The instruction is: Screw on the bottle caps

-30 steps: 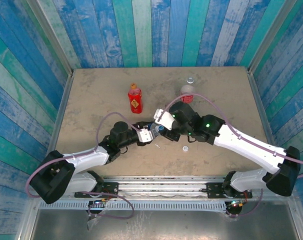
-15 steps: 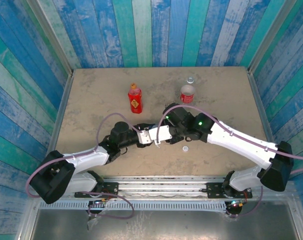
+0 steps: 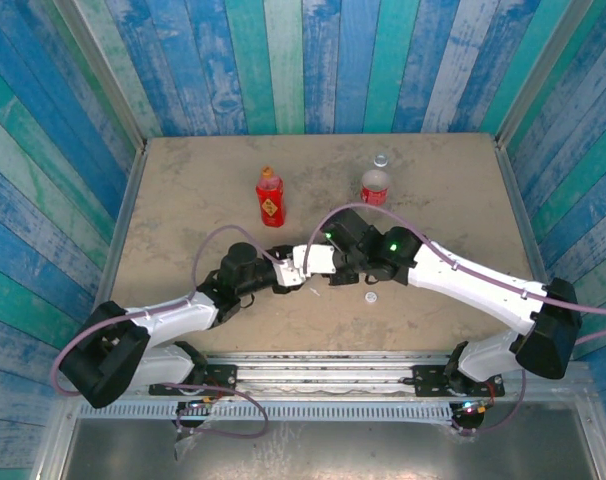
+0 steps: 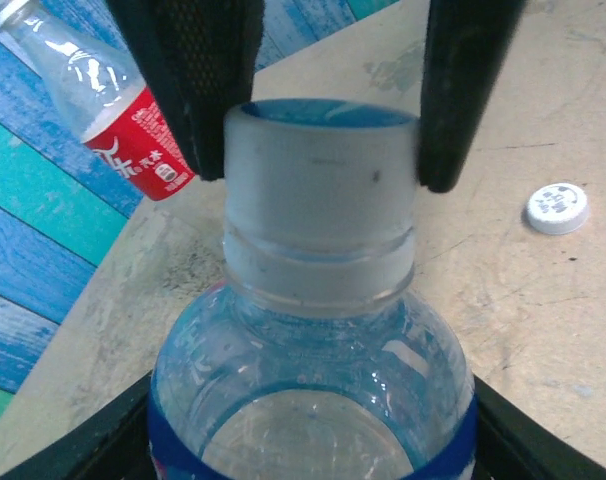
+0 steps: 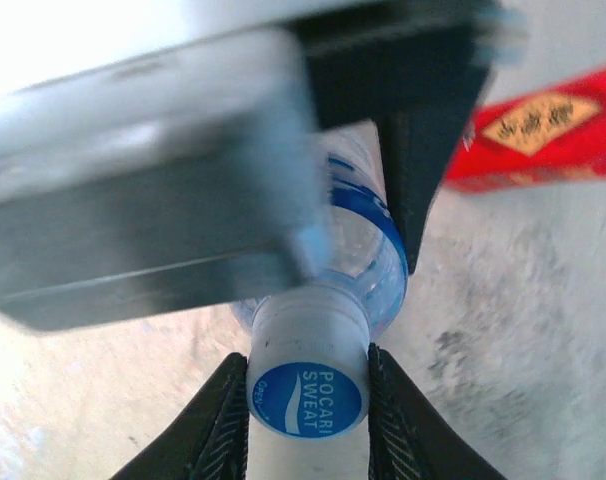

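Observation:
The short clear bottle (image 4: 313,400) with a blue label lies tilted in my left gripper (image 4: 313,445), which is shut around its body well above the table (image 3: 183,190). Its blue-topped cap (image 5: 308,395) sits on the neck. My right gripper (image 5: 308,400) is shut on that cap, one finger pressed against each side. In the top view the two grippers meet at mid-table, left gripper (image 3: 286,272) and right gripper (image 3: 306,264). A white cap (image 3: 370,297) lies loose just right of them, the same white cap (image 4: 557,208) that the left wrist view has.
The all-red bottle (image 3: 270,200) with an orange cap stands behind the grippers. The clear bottle with a red label (image 3: 374,187) stands at the back, right of centre. Blue plank walls close in the table on three sides.
My right gripper turned at the held bottle's cap and shut on it. The left arm and its bottle stayed put.

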Tool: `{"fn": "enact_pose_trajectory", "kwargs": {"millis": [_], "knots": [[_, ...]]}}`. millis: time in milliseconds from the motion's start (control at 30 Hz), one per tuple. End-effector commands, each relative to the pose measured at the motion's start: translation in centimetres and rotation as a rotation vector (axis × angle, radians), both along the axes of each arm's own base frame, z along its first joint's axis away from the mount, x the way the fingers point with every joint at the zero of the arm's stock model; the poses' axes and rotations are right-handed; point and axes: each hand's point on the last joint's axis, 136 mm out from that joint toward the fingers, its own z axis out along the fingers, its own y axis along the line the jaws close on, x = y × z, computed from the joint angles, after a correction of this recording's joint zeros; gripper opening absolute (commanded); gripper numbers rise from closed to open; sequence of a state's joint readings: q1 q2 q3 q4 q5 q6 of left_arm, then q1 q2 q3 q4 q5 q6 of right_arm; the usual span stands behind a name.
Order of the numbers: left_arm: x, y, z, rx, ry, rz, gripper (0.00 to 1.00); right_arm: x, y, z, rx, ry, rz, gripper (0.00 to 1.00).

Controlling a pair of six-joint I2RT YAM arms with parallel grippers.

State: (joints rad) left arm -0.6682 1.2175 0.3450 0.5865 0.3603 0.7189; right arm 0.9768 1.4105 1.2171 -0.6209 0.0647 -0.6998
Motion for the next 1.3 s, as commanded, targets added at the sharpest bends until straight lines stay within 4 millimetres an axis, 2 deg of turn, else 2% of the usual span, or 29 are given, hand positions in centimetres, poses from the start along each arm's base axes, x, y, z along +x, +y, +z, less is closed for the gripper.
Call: {"fn": "enact_pose_trajectory", "kwargs": {"millis": [0,33,100,167,233,367,467,533,633,667,700,800,867,1000,1167,1267], "knots": [[-0.4,-0.5,1.6,-0.026,-0.039,-0.031,0.56,2.4,1.2,4.1,0.395,0.153,-0.426,0.1],[-0.4,-0.5,1.6,-0.025,-0.039,-0.03,0.56,2.4,1.3,4.3,0.476,0.237,-0.531,0.07],[-0.4,-0.6,1.5,-0.024,-0.038,-0.033,0.56,2.0,1.4,3.7,0.618,0.471,-0.766,0.06],[-0.4,-0.6,1.4,-0.02,-0.037,-0.033,0.56,1.1,1.9,3.2,0.681,0.661,-0.864,0.08],[-0.5,-0.6,1.5,-0.022,-0.038,-0.038,0.56,0.4,2.2,3.2,0.691,0.735,-0.87,0.14],[-0.6,-0.6,1.5,-0.02,-0.038,-0.044,0.56,0.9,0.2,2.6,0.591,0.586,-0.789,0.37],[-0.6,-0.5,1.5,-0.016,-0.039,-0.041,0.57,0.9,-1.6,3.1,0.479,0.374,-0.592,0.49],[-0.6,-0.5,1.5,-0.017,-0.039,-0.044,0.57,-0.2,-2.0,3.0,0.381,0.264,-0.387,0.54],[-0.7,-0.6,1.4,-0.013,-0.037,-0.048,0.57,-2.3,-2.3,2.5,0.23,0.14,-0.068,0.51],[-0.7,-0.6,1.4,-0.013,-0.038,-0.047,0.57,-3.6,-2.5,2.0,0.16,0.106,0.072,0.51],[-0.6,-0.6,1.4,-0.013,-0.038,-0.046,0.57,-4.0,-2.9,1.6,0.098,0.046,0.152,0.51],[-0.7,-0.6,1.3,-0.01,-0.036,-0.048,0.57,-3.1,-3.2,1.4,-0.001,-0.097,0.234,0.54],[-0.6,-0.6,1.2,-0.008,-0.034,-0.045,0.57,-2.7,-2.7,1.4,-0.045,-0.16,0.279,0.55],[-0.6,-0.6,1.1,-0.006,-0.032,-0.048,0.57,-2.4,-1.5,0.8,-0.075,-0.177,0.305,0.54],[-0.6,-0.6,1.1,-0.006,-0.031,-0.048,0.57,-1.7,-0.9,-1.0,-0.12,-0.163,0.29,0.53],[-0.7,-0.6,1.1,-0.005,-0.028,-0.049,0.57,-1.0,-0.5,-1.2,-0.119,-0.174,0.265,0.47]]}}
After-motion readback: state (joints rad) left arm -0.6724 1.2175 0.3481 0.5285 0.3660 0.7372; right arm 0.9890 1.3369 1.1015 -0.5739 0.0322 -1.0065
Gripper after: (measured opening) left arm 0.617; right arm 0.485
